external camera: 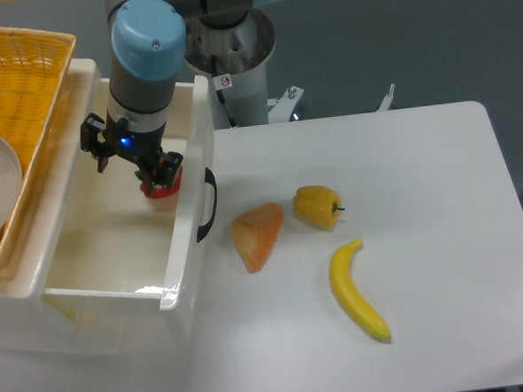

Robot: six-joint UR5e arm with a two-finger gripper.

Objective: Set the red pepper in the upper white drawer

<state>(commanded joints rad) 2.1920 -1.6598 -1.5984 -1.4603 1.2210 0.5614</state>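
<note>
upper white drawer: glossy smooth plastic | red pepper beside gripper: shiny skin | basket left of gripper: woven wicker | table: matt white

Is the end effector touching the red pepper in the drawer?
Cannot tell. In the camera view the end effector overlaps the red pepper inside the upper white drawer, hiding any contact or gap.

The red pepper lies inside the open upper white drawer, near its front panel.
</note>
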